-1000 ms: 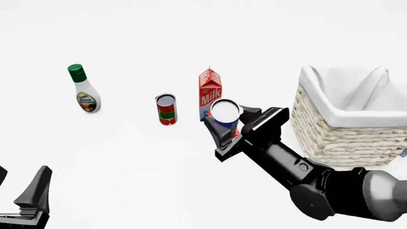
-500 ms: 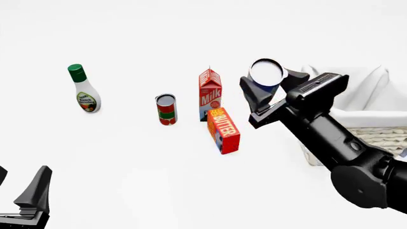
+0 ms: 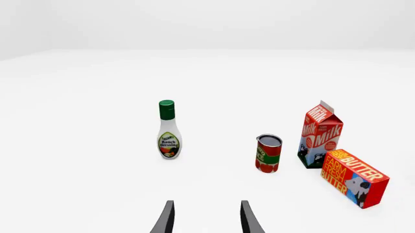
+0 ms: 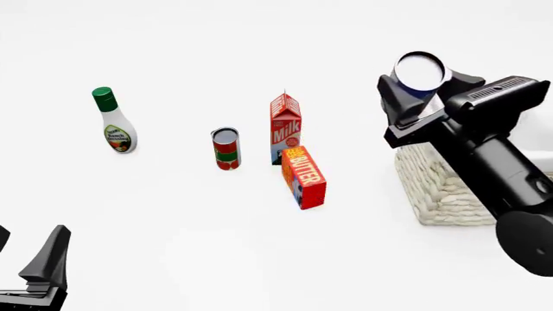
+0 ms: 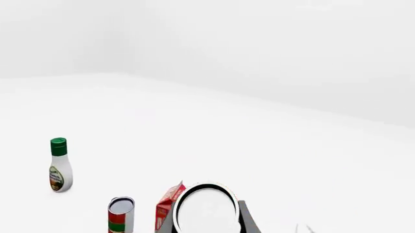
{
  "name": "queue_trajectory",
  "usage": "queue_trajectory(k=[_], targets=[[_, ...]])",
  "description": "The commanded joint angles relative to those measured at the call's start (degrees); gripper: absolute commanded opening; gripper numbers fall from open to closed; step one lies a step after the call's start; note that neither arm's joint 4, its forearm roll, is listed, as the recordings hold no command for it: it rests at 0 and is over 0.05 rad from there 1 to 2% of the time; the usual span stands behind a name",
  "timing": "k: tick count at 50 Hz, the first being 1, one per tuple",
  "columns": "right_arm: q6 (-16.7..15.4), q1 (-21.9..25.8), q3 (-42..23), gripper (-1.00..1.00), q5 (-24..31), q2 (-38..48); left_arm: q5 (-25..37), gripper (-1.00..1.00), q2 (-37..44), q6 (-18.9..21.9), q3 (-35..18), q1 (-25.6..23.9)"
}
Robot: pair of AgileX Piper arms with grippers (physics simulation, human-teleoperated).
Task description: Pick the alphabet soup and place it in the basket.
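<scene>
The right gripper (image 4: 421,97) pinches the soup can (image 4: 419,72) upright and high above the tabletop at two o'clock, to clear the basket (image 4: 432,188) rim just below, while the left gripper (image 3: 206,218) waits spread.

Setting: simulated test scene, not a real room. Evidence: table (image 4: 173,246) is uniform flat white with no visible edge, merging into pale featureless walls. Lighting even, shadows faint. Contents are grocery props only: dressing bottle (image 4: 114,120), red-and-green can (image 4: 225,148), milk carton (image 4: 286,127), butter box (image 4: 304,176), wicker basket (image 4: 436,188). No furniture, fixtures or windows visible.
</scene>
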Motion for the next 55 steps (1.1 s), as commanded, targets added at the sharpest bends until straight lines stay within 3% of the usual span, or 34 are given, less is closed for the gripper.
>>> queue_trajectory(k=[1, 22, 55], targets=[[0.8, -4.81, -0.2, -1.0, 2.03, -3.63, 0.0, 1.0, 0.0, 0.0, 0.0, 0.0], [-0.07, -14.1, -0.32, -1.0, 7.82, -9.95, 0.0, 1.0, 0.0, 0.0, 0.0, 0.0], [-0.48, -25.63, -2.4, -1.0, 14.53, -9.69, 0.0, 1.0, 0.0, 0.0, 0.0, 0.0]])
